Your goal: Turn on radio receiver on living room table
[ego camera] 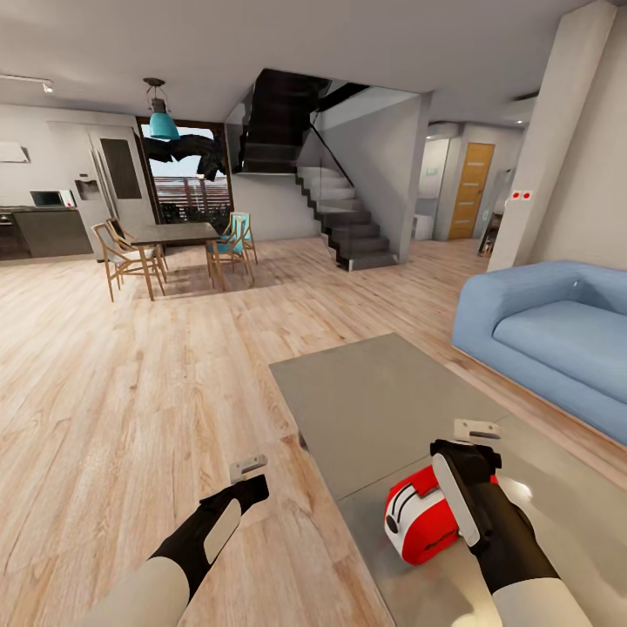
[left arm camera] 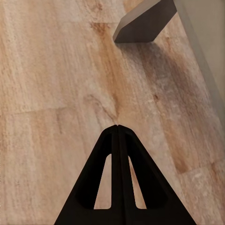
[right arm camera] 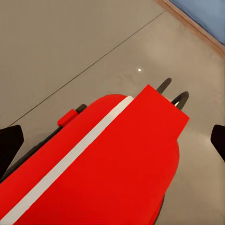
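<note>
The radio receiver, glossy red with a white band and white end panel, lies on the near part of the low grey table. My right gripper hangs directly over it, open. In the right wrist view the red body spans the space between the two dark fingertips at the picture's edges, with the grey tabletop beyond. My left gripper is shut and empty, held over the wooden floor beside the table. Its fingers meet at a point, with a table leg ahead of them.
A blue sofa stands right of the table. Wide wooden floor stretches to the left and ahead. Far back are a dark dining table with wooden chairs, a staircase and a kitchen counter.
</note>
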Robot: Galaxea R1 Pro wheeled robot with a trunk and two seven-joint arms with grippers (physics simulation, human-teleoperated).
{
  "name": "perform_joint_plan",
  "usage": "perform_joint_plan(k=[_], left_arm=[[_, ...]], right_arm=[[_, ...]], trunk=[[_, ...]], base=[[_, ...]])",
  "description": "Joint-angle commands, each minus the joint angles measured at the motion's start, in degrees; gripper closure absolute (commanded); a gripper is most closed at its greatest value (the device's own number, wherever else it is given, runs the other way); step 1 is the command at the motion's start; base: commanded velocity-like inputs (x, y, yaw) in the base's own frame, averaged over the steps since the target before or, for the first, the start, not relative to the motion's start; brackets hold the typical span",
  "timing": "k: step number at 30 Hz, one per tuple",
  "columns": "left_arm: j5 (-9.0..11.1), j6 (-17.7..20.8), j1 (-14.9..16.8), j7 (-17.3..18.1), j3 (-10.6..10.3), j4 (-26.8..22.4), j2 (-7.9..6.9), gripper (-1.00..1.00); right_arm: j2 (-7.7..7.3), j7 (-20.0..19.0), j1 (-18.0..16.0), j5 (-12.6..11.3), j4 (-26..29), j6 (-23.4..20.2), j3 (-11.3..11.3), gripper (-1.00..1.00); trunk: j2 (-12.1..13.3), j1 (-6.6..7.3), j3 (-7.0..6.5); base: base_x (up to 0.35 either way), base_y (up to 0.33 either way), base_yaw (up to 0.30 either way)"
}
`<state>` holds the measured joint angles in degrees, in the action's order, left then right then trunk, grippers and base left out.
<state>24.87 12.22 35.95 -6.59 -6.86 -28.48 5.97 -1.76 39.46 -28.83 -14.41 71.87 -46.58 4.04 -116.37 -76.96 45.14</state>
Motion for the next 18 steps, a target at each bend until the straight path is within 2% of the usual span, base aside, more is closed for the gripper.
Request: perform_joint_plan(k=[1,18], left_arm=[[0.0,0.0,0.0,0.0,0.0,0.0,-0.03,1.0],[-0.1,0.0,0.0,0.0,0.0,0.0,-0.08,1.0]], right_arm=[[0.0,0.0,0.0,0.0,0.0,0.0,0.0,-1.0],[0.0,0.0,0.0,0.4,0.3,0.0,0.1,-1.0]], trunk=[[0.0,0.0,0.0],[0.0,0.0,0.0]], base=[[0.0,0.0,0.0],[0.0,0.0,0.0]])
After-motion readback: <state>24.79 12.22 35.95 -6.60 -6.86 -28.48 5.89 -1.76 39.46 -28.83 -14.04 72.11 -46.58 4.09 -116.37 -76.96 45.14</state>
